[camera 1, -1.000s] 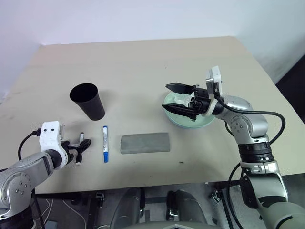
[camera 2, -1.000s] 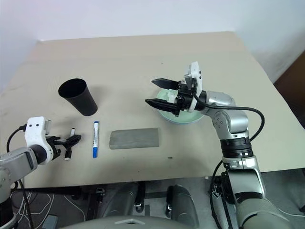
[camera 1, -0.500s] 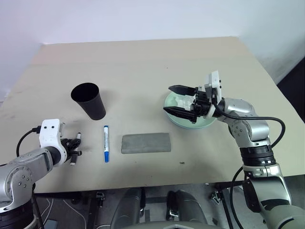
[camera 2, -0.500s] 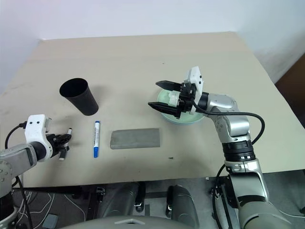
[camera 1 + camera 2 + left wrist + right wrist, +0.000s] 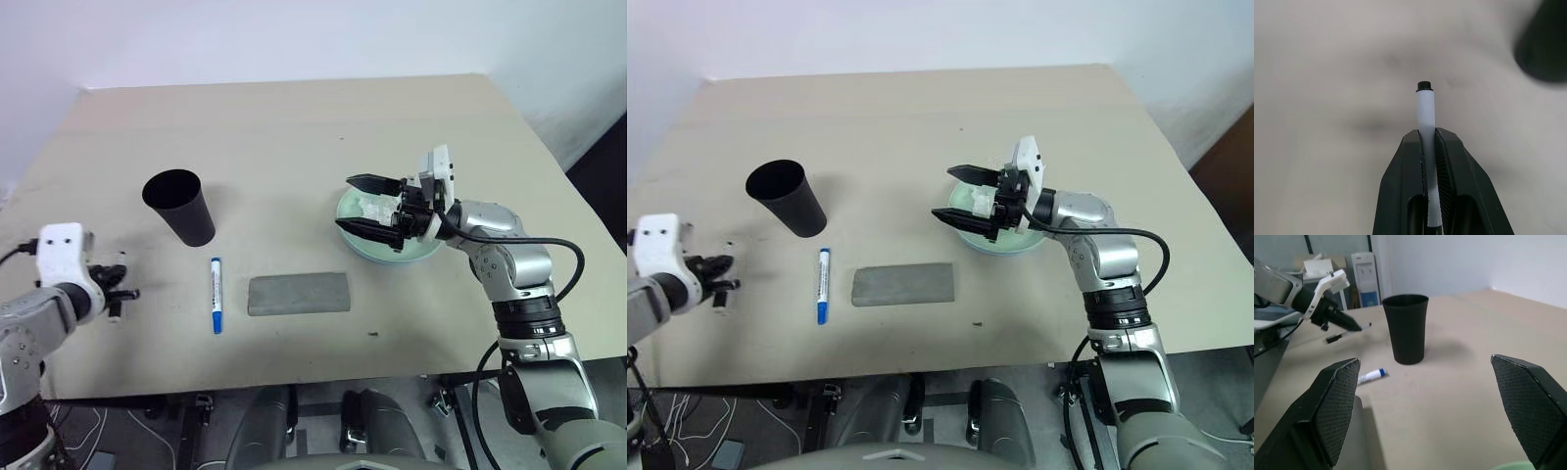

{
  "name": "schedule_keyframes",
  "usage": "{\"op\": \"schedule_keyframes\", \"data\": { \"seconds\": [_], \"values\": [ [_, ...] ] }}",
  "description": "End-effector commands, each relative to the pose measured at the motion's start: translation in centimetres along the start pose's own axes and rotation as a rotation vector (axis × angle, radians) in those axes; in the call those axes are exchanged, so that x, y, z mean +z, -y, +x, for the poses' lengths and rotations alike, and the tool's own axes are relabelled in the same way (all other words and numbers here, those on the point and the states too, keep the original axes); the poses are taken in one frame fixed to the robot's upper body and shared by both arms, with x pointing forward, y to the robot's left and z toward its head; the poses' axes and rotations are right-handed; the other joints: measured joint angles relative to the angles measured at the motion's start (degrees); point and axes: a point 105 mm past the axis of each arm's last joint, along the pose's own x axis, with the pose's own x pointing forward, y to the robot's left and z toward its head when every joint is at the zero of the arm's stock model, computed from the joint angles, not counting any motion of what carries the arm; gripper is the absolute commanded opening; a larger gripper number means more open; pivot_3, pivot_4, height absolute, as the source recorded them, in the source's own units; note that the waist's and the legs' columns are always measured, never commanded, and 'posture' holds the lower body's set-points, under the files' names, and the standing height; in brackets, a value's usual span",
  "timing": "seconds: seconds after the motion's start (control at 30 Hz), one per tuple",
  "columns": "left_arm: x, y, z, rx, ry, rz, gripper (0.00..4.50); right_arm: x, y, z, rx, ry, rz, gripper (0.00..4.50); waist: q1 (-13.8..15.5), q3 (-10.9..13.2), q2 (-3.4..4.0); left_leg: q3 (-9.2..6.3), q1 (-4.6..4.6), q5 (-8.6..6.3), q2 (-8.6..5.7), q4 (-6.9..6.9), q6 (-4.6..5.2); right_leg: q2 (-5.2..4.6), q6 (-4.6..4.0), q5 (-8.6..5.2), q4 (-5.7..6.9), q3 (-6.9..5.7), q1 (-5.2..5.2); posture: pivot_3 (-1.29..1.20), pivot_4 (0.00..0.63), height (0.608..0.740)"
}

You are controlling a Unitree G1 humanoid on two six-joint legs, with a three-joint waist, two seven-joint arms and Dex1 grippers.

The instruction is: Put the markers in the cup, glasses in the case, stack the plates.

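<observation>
left gripper [image 5: 1428,147]: black fingers clamped on the thin white marker with black ends [image 5: 1425,105], which lies crosswise between the fingertips and sticks out to either side. in the head views the gripper sits near the table's left edge, clear of the surface, with the marker short and dark at its tips [image 5: 116,302].

key relation: the tall tapered matte black plastic cup [image 5: 181,207] stands upright, mouth up, farther back on the table and toward the centre from this hand, well apart from it. the left arm is much the nearer one. judgement: to drop the marker in, its long axis needs tipping toward vertical over the rim; it looks closer to level now.

between hand and cup: bare beige table [image 5: 294,147], open room. the white marker with blue cap and blue label [image 5: 216,294] lies flat just in front of the cup, long axis running near-to-far, beside the flat grey felt-like rectangular case [image 5: 298,293]; both sit off the likely path.

right gripper [image 5: 359,203]: fingers spread wide, holding nothing, hovering over the left rim of the pale mint green round plate [image 5: 421,248], which carries a crumpled white tissue [image 5: 373,208]. well apart from the cup.

glasses and a second plate: cannot make out. the near table edge is close below the left hand; a dropped marker could roll off.
</observation>
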Motion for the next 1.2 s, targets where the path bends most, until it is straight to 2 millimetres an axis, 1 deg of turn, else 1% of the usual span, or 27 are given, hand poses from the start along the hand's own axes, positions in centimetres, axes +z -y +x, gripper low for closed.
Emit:
{"op": "schedule_keyframes", "data": {
  "seconds": [0.03,0.1,0.13,0.17,0.2,0.27,0.3,0.37,0.47,0.53,0.57,0.63,0.73,0.8,0.9,1.2],
  "values": [
    [5.0,-3.9,-1.3,0.162,0.242,0.049,0.0,1.8,0.1,0.0,-0.001,0.054,-0.058,4.5,0.0,0.0,0.0,0.0,0.0,0.0,0.0,-0.01,0.0,0.0,0.0,0.0,-0.01,0.0,-0.02,0.0,0.15,0.74],
    [8.3,-4.9,-2.0,0.186,0.425,0.088,0.0,1.8,0.0,0.1,0.0,0.057,-0.063,4.5,0.1,0.0,-0.01,0.0,-0.01,0.0,0.01,-0.02,-0.01,0.0,0.0,0.0,-0.01,-0.01,-0.04,0.0,0.15,0.74],
    [9.7,-5.0,-2.4,0.182,0.509,0.114,0.0,1.8,0.0,0.2,-0.001,0.059,-0.066,4.5,0.2,0.0,-0.01,0.0,-0.02,-0.02,0.01,-0.01,-0.03,0.0,0.0,0.0,-0.01,-0.01,-0.05,0.0,0.15,0.74],
    [10.5,-5.0,-2.5,0.179,0.56,0.133,0.0,1.7,0.0,0.2,-0.002,0.06,-0.068,4.5,0.2,0.0,-0.01,0.0,-0.03,-0.07,0.0,-0.01,-0.12,-0.02,0.0,0.0,-0.03,-0.01,-0.04,0.0,0.15,0.74],
    [11.9,-4.8,-3.0,0.159,0.647,0.132,0.0,1.8,0.0,0.3,-0.004,0.063,-0.068,4.5,0.1,0.0,-0.01,0.01,-0.04,-0.08,0.01,0.0,-0.14,-0.02,0.0,0.02,-0.08,-0.01,-0.02,0.0,0.15,0.74],
    [14.2,-4.5,-3.9,0.134,0.784,0.109,0.0,1.9,0.1,0.3,-0.008,0.068,-0.069,4.5,0.1,0.0,-0.03,0.04,-0.07,-0.09,0.01,-0.02,-0.13,-0.03,0.07,0.11,-0.21,0.0,-0.01,0.0,0.15,0.74],
    [15.5,-4.3,-4.4,0.114,0.865,0.114,0.0,1.9,0.1,0.4,-0.016,0.069,-0.069,4.5,0.1,0.0,-0.04,0.04,-0.1,-0.09,0.0,-0.02,-0.12,-0.03,0.09,0.12,-0.24,-0.01,-0.01,0.0,0.15,0.74],
    [17.1,-3.1,-5.0,0.042,0.988,0.118,0.0,1.8,0.2,0.4,-0.027,0.066,-0.073,4.5,0.0,0.0,-0.05,0.12,-0.12,-0.04,0.0,-0.03,0.04,-0.02,0.11,0.15,-0.29,0.0,-0.01,0.0,0.15,0.74],
    [18.3,-0.6,-5.2,-0.107,1.101,0.11,0.0,1.8,0.2,0.2,-0.034,0.066,-0.068,4.5,0.0,0.0,-0.05,0.29,-0.09,-0.08,0.01,-0.05,0.16,-0.02,0.13,0.18,-0.35,0.07,0.03,0.0,0.15,0.74],
    [18.3,1.0,-4.9,-0.207,1.129,0.082,0.0,1.9,0.2,0.1,-0.038,0.068,-0.066,4.5,0.0,0.0,-0.05,0.44,-0.06,-0.09,0.0,-0.04,0.21,-0.03,0.19,0.22,-0.35,0.17,0.04,0.0,0.15,0.74],
    [18.1,2.0,-4.6,-0.284,1.13,0.068,0.0,1.9,0.2,0.0,-0.048,0.066,-0.068,4.5,0.0,0.0,-0.06,0.49,-0.05,-0.09,0.01,-0.02,0.23,-0.03,0.25,0.25,-0.35,0.22,0.04,0.0,0.15,0.74],
    [17.4,3.8,-4.1,-0.375,1.128,0.086,0.0,1.9,0.3,-0.2,-0.066,0.057,-0.072,4.5,-0.1,0.0,-0.07,0.6,-0.03,-0.09,0.01,0.01,0.3,-0.03,0.33,0.3,-0.35,0.33,0.04,0.0,0.15,0.74],
    [16.5,5.0,-3.7,-0.464,1.119,0.054,0.0,1.8,0.2,-0.4,-0.074,0.047,-0.08,4.5,-0.1,0.1,-0.1,0.77,0.01,-0.09,0.01,0.06,0.43,-0.01,0.49,0.4,-0.35,0.55,0.04,0.0,0.15,0.74],
    [15.9,5.4,-3.3,-0.494,1.109,0.038,0.0,1.8,0.1,-0.7,-0.081,0.042,-0.083,4.5,-0.2,0.1,-0.1,0.88,0.04,-0.09,0.02,0.07,0.5,0.0,0.55,0.45,-0.35,0.7,0.01,0.0,0.15,0.74],
    [15.0,5.7,-2.1,-0.49,1.071,0.062,0.0,1.8,0.2,-1.0,-0.101,0.032,-0.091,4.5,-0.1,0.1,-0.1,0.98,0.09,-0.09,0.05,0.08,0.54,0.03,0.57,0.5,-0.34,0.83,0.0,0.0,0.15,0.74],
    [13.1,7.3,-0.7,-0.609,1.053,0.003,0.0,2.0,0.4,-1.3,-0.132,0.022,-0.12,4.5,0.0,0.1,-0.12,1.1,0.04,-0.1,0.08,0.32,0.73,0.04,0.61,0.74,-0.38,0.94,0.0,0.0,0.15,0.74]
  ]
}}
